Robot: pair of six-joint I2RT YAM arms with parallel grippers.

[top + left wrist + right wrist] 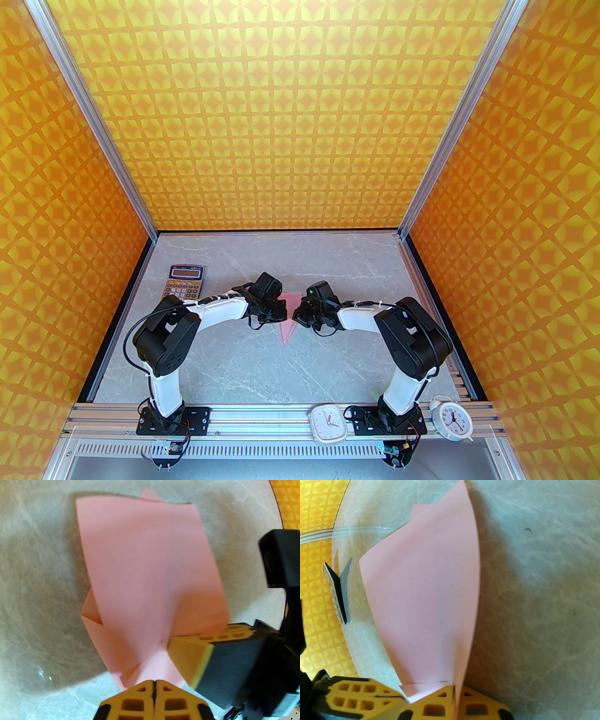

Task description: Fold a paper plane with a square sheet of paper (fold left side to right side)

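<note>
The pale-pink square sheet of paper (287, 328) lies mid-table between both grippers, folded into layered flaps, with its point toward the arms. In the left wrist view, a large flap of the paper (145, 573) curves up off the layers below. My right gripper (454, 691) is shut on that flap's edge, and pink paper runs between its fingers (199, 648). My left gripper (154, 685) is shut. Its tips sit at the paper's near edge, and no paper shows between them. Seen from above, the left gripper (280, 313) and the right gripper (297, 315) almost touch.
An orange-keyed calculator (186, 280) lies at the far left of the grey marble table (262, 365); its edge shows as the calculator (335, 592) in the right wrist view. Two white clocks (328, 423) (451, 418) stand on the near rail. Orange patterned walls enclose three sides.
</note>
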